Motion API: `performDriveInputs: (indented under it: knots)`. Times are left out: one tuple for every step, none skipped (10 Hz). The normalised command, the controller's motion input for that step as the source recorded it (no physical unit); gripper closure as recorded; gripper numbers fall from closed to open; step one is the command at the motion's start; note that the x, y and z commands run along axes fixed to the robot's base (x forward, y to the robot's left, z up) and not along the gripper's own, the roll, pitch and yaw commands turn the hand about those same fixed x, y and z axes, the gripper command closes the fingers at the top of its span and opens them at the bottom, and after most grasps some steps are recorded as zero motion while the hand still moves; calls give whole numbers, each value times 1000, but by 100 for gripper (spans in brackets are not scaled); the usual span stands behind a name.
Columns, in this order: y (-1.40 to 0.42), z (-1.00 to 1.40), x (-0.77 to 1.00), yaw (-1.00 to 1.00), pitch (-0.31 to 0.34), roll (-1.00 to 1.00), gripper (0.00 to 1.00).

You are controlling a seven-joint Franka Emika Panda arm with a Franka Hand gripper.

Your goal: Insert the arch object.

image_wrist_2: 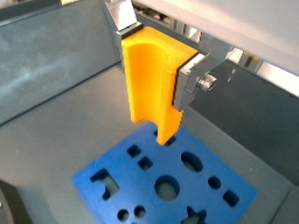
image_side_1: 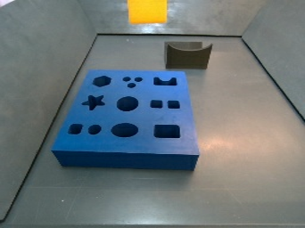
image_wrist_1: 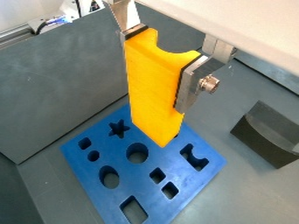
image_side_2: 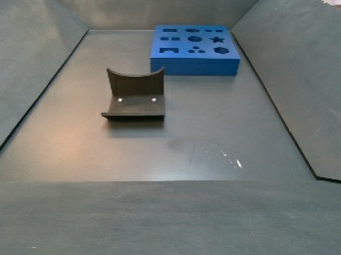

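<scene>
The arch object [image_wrist_1: 152, 87] is a bright orange-yellow block with a curved notch at its upper end. It hangs upright in my gripper [image_wrist_1: 160, 59], which is shut on it near that end. Both wrist views show the silver fingers [image_wrist_2: 184, 86] clamping its sides. The blue board [image_wrist_1: 105, 166] with several shaped cut-outs lies on the floor well below the arch, also seen in a wrist view [image_wrist_2: 117, 188]. In a side view only the arch's lower part [image_side_1: 148, 11] shows at the top edge, high above the board [image_side_1: 131, 147]. The gripper is out of view there.
A dark olive-grey block with a curved notch [image_side_1: 187, 55] stands on the floor beyond the board, also seen in a side view [image_side_2: 134, 97] and a wrist view [image_wrist_1: 271, 131]. Grey walls [image_side_1: 48, 71] ring the floor. The board sits near one wall [image_side_2: 173, 60].
</scene>
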Motion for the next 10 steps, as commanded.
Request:
performDriveInputs:
  knots:
    - [163,-800,71,31,0,141,100]
    - [163,-749,77,46,0,157,100]
    - [129,-766,109,31,0,129,100]
    - [126,-726,351,-37,24,80,100]
    - [143,-691,374,-146,37,79,100]
    - [191,-671,389,-157,59,76,100]
    - [254,-660,349,-120,56,83,100]
    - [357,-631,337,-94,61,74,100]
    - [497,-509,286,-74,73,49,100]
    - [546,-403,240,-60,73,10,100]
